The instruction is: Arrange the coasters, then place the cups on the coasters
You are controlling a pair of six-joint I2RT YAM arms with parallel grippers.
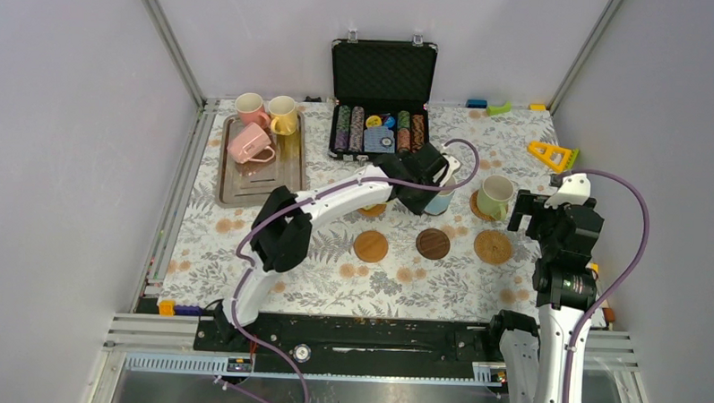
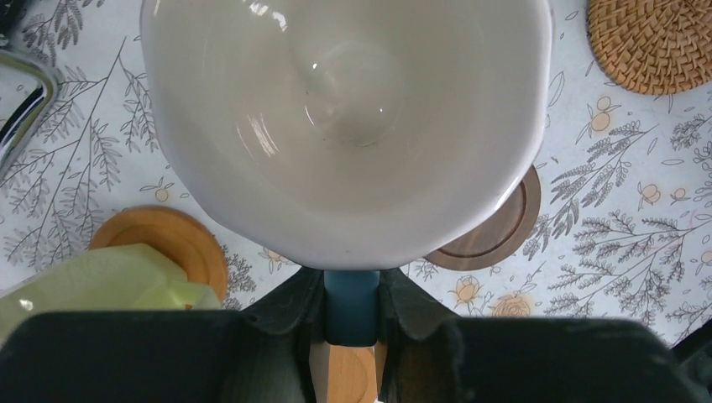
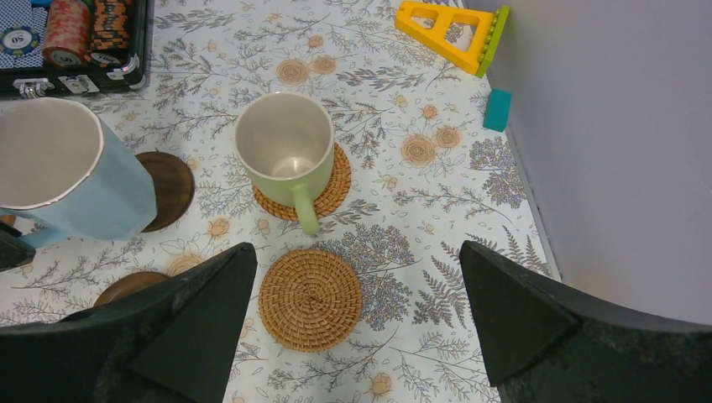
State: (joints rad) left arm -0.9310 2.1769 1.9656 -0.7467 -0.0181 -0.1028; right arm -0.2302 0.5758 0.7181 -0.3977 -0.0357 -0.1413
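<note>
Light blue cup: your left arm holds it by the handle at the back middle of the surface. It overlaps the edge of a dark wood coaster. Whether its base touches down, you cannot tell.
Left jaws: closed on the blue handle, one finger on each side.
Pale green cup: upright on a woven coaster, just right of the blue one, with its handle toward the near edge.
Near row: tan wood coaster, second dark wood coaster and second woven coaster lie side by side, each with no cup on it.
Orange-brown coaster: behind the tan one, partly hidden by your left arm.
Right jaws: spread wide and gripping nothing, in the air just right of the pale green cup.
Other cups: first pink cup, second pink cup and yellow cup sit on the metal tray at back left.
Poker chip case: open, lid up, against the back wall.
</note>
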